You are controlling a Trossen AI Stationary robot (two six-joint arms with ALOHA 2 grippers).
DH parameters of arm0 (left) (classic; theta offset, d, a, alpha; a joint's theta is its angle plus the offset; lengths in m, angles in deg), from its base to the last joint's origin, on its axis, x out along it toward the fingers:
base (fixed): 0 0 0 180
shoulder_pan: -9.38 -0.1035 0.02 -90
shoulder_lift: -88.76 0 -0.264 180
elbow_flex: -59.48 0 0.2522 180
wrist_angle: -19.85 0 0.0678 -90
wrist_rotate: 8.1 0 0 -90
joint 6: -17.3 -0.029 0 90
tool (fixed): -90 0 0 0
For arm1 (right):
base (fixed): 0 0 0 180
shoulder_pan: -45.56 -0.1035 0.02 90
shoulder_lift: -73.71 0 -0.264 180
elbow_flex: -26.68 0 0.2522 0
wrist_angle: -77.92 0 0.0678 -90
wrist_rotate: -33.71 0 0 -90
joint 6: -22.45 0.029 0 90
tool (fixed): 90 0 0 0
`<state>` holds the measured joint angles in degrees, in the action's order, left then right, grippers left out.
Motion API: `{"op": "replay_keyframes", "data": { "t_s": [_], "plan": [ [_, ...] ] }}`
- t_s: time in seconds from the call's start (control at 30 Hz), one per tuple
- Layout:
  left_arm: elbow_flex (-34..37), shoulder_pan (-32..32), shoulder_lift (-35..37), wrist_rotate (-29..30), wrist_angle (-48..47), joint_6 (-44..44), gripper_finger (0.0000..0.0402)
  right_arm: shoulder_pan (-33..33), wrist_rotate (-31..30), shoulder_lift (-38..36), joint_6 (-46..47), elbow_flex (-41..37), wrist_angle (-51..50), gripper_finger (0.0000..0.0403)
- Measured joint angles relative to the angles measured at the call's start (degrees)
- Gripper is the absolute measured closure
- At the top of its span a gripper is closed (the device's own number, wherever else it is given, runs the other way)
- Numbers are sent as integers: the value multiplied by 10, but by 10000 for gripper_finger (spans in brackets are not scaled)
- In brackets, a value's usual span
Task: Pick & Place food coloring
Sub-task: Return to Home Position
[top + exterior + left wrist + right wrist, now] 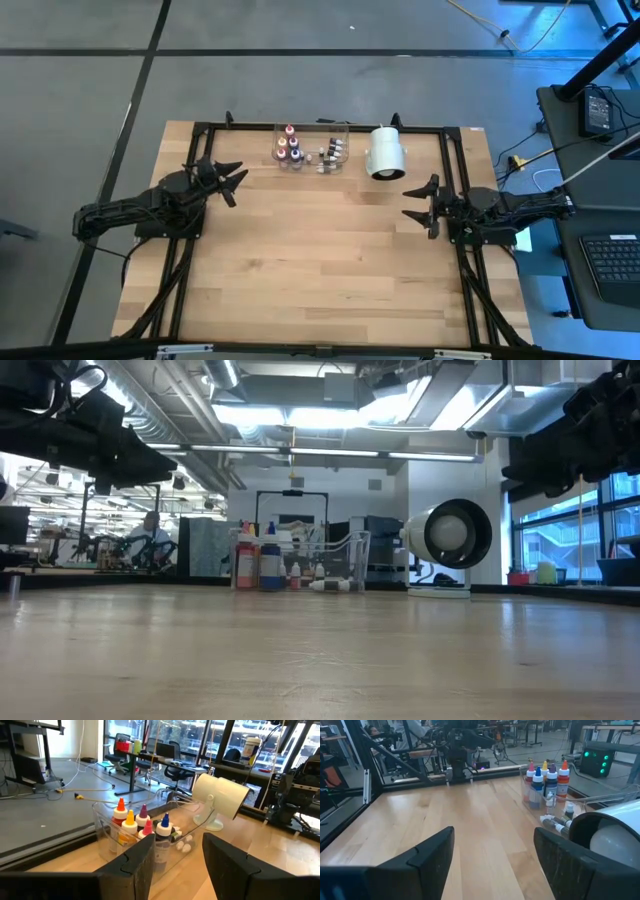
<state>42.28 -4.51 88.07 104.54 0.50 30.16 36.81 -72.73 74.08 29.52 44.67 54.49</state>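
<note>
**Wood bench (320,270), both grippers empty, food coloring gathered at the far edge**

The left arm lies along the bench's left side and the right arm along its right side. The left gripper (236,183) and the right gripper (412,203) each point inward toward the middle. Each wrist view shows that arm's two fingers spread well apart with nothing between them.

A white cylinder (386,152) stands on its base at the far edge, with its open end toward the low camera. Just beside it, on the left arm's side, sits the clear tray (312,128), which holds all the food coloring in view.

The food coloring bottles (289,148) stand upright in a cluster at the tray's left-arm end, long axes vertical and coloured tips up. The smaller vials (329,155) fill the end nearer the cylinder. At least one seems to lie on its side, though they are too small to count with confidence.

Relation governing the next move: the tray lies ahead of and between the two grippers, well apart from both. The left gripper is the nearer one and faces the bottle end directly, while the cylinder stands between the right gripper and the tray. No bottle shows on the bare wood outside the tray, so the placing appears complete. Judged from this, each arm can pull back to rest along its own side without crossing the tray.
</note>
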Motion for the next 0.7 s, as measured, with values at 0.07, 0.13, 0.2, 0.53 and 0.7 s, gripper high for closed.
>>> {"op": "replay_keyframes", "data": {
  "t_s": [0.07,0.13,0.2,0.53,0.7],
  "plan": [
    [0,0,0,0,0,0,241,0,0,0,0,0,0,128],
    [0,0,0,0,0,0,240,0,0,0,0,0,0,128],
    [0,0,0,0,0,-1,238,0,0,0,0,0,0,127],
    [0,0,0,0,0,-1,242,0,0,0,0,0,0,127],
    [0,0,0,0,0,-1,239,0,0,0,0,0,0,127]
  ]
}}
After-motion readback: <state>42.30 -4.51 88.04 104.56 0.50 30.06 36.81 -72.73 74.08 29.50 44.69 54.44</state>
